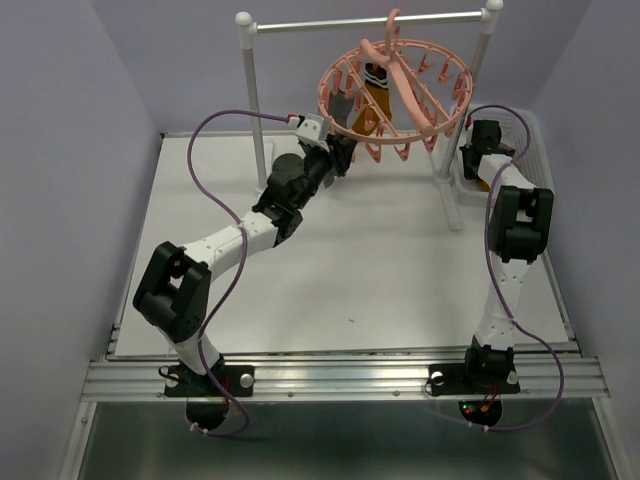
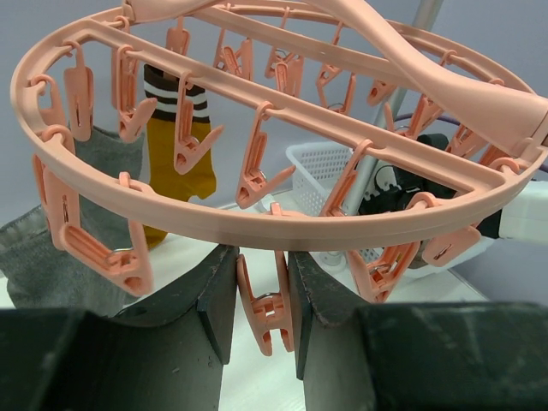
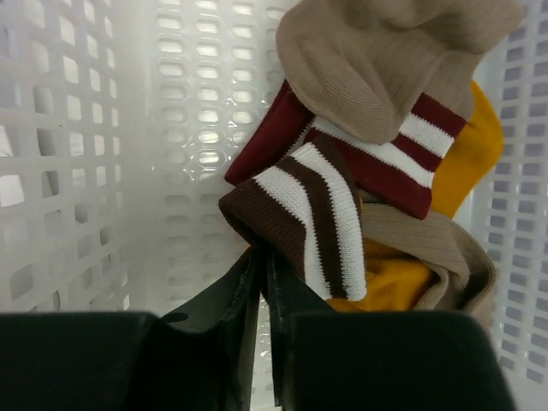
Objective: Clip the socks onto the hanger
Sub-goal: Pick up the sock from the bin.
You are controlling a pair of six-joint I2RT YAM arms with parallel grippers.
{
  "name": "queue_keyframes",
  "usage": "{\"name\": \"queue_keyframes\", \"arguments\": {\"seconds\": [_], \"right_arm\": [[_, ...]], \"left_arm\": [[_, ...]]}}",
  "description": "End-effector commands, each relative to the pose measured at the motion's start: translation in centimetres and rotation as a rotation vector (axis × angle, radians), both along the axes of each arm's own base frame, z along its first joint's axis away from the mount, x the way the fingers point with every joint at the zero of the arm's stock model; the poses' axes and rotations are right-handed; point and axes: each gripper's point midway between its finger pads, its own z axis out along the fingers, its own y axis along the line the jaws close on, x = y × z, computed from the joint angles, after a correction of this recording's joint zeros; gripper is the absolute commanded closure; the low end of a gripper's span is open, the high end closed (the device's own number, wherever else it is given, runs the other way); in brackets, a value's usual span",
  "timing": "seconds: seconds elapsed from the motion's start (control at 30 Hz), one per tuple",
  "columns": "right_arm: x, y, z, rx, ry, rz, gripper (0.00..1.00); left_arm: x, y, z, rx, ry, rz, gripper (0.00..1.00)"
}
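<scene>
- My left fingers [image 2: 218,291] are squeezed almost shut on one clip [image 2: 265,312] that hangs from the near rim of the hanger [image 2: 257,224]. If my pads slide on the plastic, the clip could snap out of my hold with no sock in it.
- The hanger hangs by its hook from the rail [image 1: 370,22], so I judge it free to swing. Pushing or pulling on that clip may tilt or turn the ring away from my other arm.
- My right fingers [image 3: 227,295] are down in the basket [image 3: 86,171], to the right of the hanger and below it. Only a slit shows between them.
- Their tips sit at the corner of a brown-and-white cuff [image 3: 308,214]. I cannot tell whether they pinch it or merely touch it.
- A pinch that thin may let the sock slip on the lift. It would then drop back into the basket or onto the bench [image 1: 350,260].
- The socks in the basket lie tangled, with a tan sock [image 3: 377,68] over the striped ones. Lifting one may drag a second along.
- A grey sock [image 2: 43,257] and a mustard sock [image 2: 175,154] hang at the hanger's far-left side. A swinging ring could shake them loose.
</scene>
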Motion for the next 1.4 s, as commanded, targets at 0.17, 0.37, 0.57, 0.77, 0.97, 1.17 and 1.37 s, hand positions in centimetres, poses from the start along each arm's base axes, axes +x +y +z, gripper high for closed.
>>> {"name": "queue_keyframes", "arguments": {"seconds": [0.17, 0.37, 0.57, 0.77, 0.97, 1.17, 1.37], "right_arm": [[3.0, 0.4, 6.2, 0.046, -0.175, 0.016, 0.59], [2.6, 0.2, 6.3, 0.024, -0.169, 0.022, 0.51], [2.0, -0.6, 5.5, -0.032, -0.129, 0.023, 0.46], [0.7, 2.4, 8.8, 0.067, -0.177, 0.153, 0.45], [-1.2, 4.2, 12.2, 0.152, -0.234, 0.176, 0.44], [-2.4, 4.7, 12.7, 0.117, -0.189, 0.254, 0.43], [-2.5, 2.8, 8.6, 0.040, -0.023, 0.309, 0.44]], "left_arm": [[0.7, -0.4, 2.3, -0.038, -0.033, 0.012, 1.00], [1.0, -0.7, 2.2, -0.033, -0.034, 0.011, 1.00], [1.2, -0.8, 2.4, -0.030, -0.040, 0.013, 1.00], [1.4, -0.9, 2.0, -0.036, -0.027, 0.013, 1.00], [1.3, -1.1, 1.8, -0.056, -0.021, 0.000, 1.00], [1.1, -1.0, 1.5, -0.060, -0.037, 0.001, 1.00], [1.1, -0.9, 1.6, -0.043, -0.052, 0.004, 1.00]]}}
